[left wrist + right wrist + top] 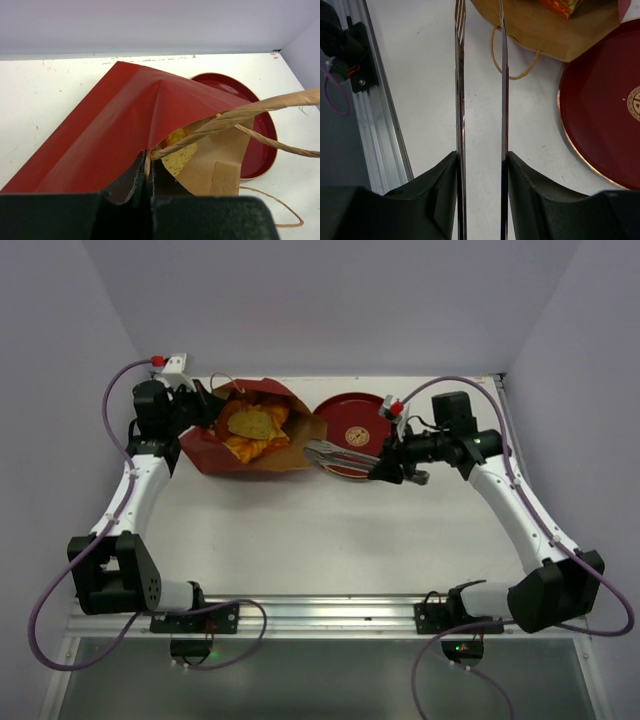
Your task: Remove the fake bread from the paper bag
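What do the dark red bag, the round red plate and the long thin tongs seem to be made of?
The dark red carrier bag: paper, smooth red outside, brown kraft inside, sharply creased; twisted cord handles. The round dark red plate: glossy, gold-rimmed, likely plastic or lacquer; cannot tell. The long thin tongs: polished metal, mirror-like blades.

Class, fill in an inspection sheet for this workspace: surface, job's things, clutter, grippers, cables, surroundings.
Surface: white table.
Job's things: dark red paper bag lying open; fake bread inside it.
Clutter: red plate beside the bag's mouth.
Grippers: left gripper shut on the bag's rim; right gripper shut on metal tongs.
Cables: purple cables loop off both arms.
Surroundings: plain pale walls.
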Controlling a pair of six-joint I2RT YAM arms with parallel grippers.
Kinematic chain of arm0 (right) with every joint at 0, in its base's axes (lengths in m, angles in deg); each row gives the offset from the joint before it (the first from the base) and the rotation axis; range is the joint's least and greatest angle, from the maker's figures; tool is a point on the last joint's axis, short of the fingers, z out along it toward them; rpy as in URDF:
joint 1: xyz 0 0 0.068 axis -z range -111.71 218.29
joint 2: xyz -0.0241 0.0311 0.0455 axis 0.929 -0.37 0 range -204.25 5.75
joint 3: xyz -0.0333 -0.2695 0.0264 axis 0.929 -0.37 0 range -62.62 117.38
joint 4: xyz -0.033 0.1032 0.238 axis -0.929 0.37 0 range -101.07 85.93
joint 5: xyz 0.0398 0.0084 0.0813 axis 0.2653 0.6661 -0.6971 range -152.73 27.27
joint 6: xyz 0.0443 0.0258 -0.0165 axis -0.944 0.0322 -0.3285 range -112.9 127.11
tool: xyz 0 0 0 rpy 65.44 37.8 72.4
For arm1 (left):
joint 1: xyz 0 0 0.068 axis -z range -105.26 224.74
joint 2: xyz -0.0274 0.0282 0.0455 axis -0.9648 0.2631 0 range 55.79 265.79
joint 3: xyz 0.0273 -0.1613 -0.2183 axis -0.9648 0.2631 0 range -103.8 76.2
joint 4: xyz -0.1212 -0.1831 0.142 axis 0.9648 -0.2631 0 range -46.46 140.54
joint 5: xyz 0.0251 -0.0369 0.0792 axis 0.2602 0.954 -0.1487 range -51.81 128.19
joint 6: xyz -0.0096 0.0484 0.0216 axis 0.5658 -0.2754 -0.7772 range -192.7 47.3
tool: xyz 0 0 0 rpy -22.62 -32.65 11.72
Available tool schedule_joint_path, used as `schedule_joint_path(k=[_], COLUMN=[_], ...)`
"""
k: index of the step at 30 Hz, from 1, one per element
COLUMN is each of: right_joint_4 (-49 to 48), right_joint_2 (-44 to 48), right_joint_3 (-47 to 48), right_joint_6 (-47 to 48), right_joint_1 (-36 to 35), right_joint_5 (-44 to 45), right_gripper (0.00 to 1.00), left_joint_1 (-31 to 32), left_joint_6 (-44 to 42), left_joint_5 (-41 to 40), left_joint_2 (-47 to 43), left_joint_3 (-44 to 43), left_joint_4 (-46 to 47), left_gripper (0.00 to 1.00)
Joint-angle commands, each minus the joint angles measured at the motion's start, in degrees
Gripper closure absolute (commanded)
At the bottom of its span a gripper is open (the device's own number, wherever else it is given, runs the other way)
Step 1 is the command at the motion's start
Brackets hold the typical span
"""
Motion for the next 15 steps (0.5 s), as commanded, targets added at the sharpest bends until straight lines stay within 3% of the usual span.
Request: schedule_joint_path(k=[1,9,15], right_joint_4=[-4.4,-7.1,-9.4], right_joint_2=[-3.9,-13.9,-19.6], right_joint_3=[5.9,15.3,19.7], right_joint_6=[-2.0,-2.2,-3.9], right_joint_1=[-6.1,-16.1,-19.8], right_joint_5=[7.1,26.4,34.8], right_gripper=[0.56,0.57,0.55], left_joint_1=[0.3,0.6,1.4], left_joint_6=[2.5,4.4,5.3], left_joint_5=[-0.5,-0.7,-0.5], left_joint_2=[-2.1,-4.3,-5.2], left_joint_3=[2.1,5.1,5.9], left_joint_4=[2.9,2.6,2.5], left_gripper=[1.0,1.0,1.0])
